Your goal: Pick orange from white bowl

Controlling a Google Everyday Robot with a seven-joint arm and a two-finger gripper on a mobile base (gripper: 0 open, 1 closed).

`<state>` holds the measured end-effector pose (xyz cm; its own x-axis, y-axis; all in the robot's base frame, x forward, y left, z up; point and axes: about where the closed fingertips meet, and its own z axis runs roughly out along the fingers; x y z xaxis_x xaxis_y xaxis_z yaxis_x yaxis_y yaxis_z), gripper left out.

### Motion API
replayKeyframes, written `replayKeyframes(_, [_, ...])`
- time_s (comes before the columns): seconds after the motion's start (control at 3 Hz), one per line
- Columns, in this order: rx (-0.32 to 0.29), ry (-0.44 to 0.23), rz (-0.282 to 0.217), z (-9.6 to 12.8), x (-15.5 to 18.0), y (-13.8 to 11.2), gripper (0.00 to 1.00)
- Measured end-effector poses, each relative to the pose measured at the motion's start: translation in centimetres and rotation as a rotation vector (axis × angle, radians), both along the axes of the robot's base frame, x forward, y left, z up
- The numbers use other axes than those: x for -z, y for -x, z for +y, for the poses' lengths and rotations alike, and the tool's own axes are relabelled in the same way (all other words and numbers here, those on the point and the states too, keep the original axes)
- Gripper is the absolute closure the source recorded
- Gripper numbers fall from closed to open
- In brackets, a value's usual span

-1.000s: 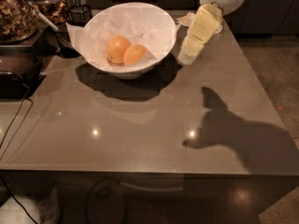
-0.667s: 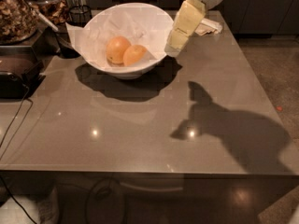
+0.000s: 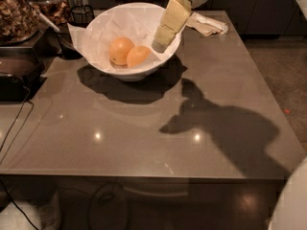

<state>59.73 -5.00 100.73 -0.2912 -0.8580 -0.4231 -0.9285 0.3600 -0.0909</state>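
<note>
On the grey table stands the white bowl, holding 2 fruits. The orange lies on the paper at the right, touching its paler twin; its long axis runs left to right, rising slightly rightward. Beyond, the gripper hangs over the bowl's right rim, near the orange, tilted down and leftward from the arm; whether it is spread or closed I cannot tell.

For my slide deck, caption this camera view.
Gripper above the white bowl, near the orange lying beside a paler fruit.
</note>
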Motion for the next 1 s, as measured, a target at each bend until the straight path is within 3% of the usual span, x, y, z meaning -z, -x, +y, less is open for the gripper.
replayKeyframes(0.67, [0.007, 0.103, -0.005, 4.7, 2.2, -3.5, 0.0])
replayKeyframes(1.0, [0.031, 0.14, -0.023, 5.0, 2.8, -5.2, 0.0])
